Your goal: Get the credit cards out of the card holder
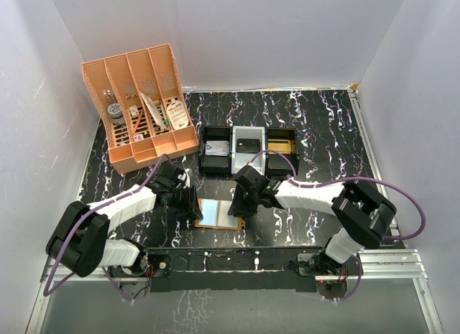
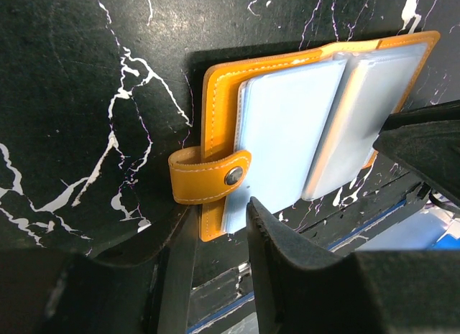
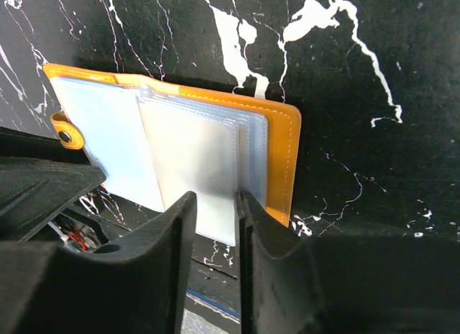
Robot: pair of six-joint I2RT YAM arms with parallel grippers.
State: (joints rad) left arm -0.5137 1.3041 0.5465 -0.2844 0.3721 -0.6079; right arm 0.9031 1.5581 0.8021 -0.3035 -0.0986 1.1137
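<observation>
The orange card holder point(image 1: 219, 213) lies open on the black marble table between my two grippers, pale blue panels up. In the left wrist view its snap strap point(image 2: 208, 176) sticks out from its orange edge point(image 2: 215, 97). My left gripper point(image 1: 192, 203) is nearly closed; its fingertips straddle the holder's near corner point(image 2: 219, 215), one finger over the blue panel. My right gripper point(image 1: 241, 203) is at the opposite edge, jaws narrowly apart point(image 3: 215, 196). One of the holder's clear sleeves shows through the gap between the fingers. The orange cover point(image 3: 277, 154) lies just beside it.
A large orange slotted desk organizer point(image 1: 140, 108) stands at the back left. Three small trays sit behind the holder: one with a card point(image 1: 215, 149), one with a black box point(image 1: 248, 146), one with a gold block point(image 1: 282, 142). The metal rail point(image 1: 237, 262) runs along the near edge.
</observation>
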